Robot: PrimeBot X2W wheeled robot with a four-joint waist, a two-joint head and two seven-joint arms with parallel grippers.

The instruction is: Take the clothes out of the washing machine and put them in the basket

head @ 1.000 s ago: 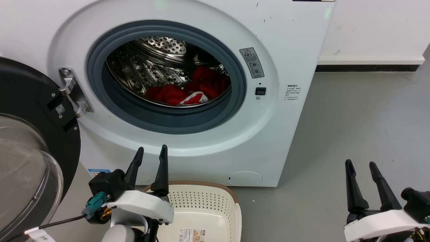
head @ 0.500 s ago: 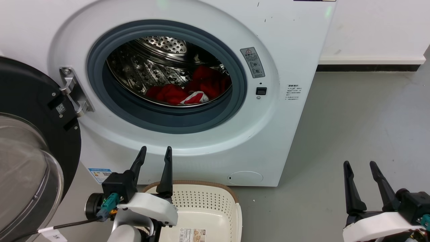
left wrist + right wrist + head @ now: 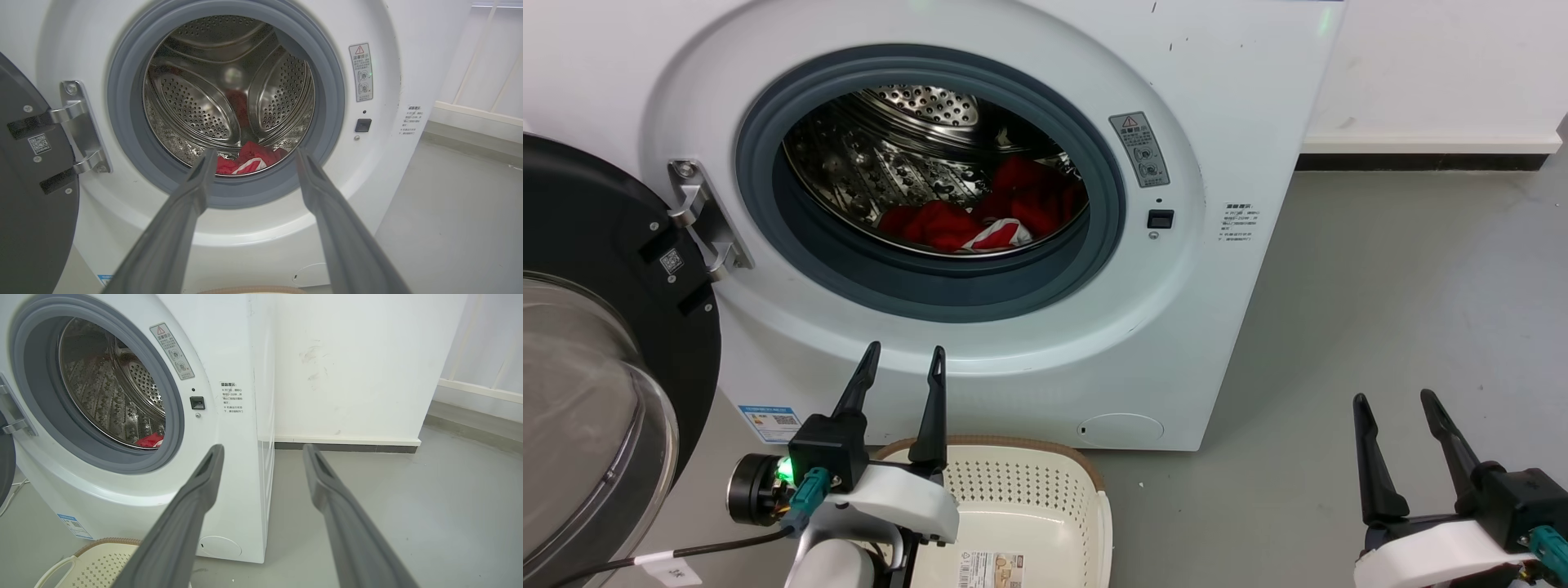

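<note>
Head view: the clothes (image 3: 980,216) lie in a red heap at the bottom of the drum (image 3: 874,163), toward its right side, inside the washing machine (image 3: 1241,106). Its door (image 3: 596,269) hangs open at the left. The left claw (image 3: 907,349) is empty with its fingers apart. It hovers before the machine's lower front, below the opening and above the back rim of the basket (image 3: 1013,443), which stands on the floor (image 3: 1380,286). From it the heap lies ahead, higher and slightly to the right. The right claw (image 3: 1392,396), also spread and empty, hangs over bare floor well past the machine's right corner. The left arm looks clearly the nearer one.

Left wrist view: the left claw (image 3: 256,151) points almost straight at the clothes (image 3: 249,159), which sit between its fingertips just beyond the grey ring (image 3: 122,122). The heap's long axis runs side to side, across the gap between the fingers. A forward reach over the ring's lower lip seems to be what the next move needs.

Right wrist view: the right claw (image 3: 263,446) aims at the machine's right front edge. The clothes (image 3: 151,440) are a small red sliver off to its left, and the basket (image 3: 98,559) sits low at the left.
</note>
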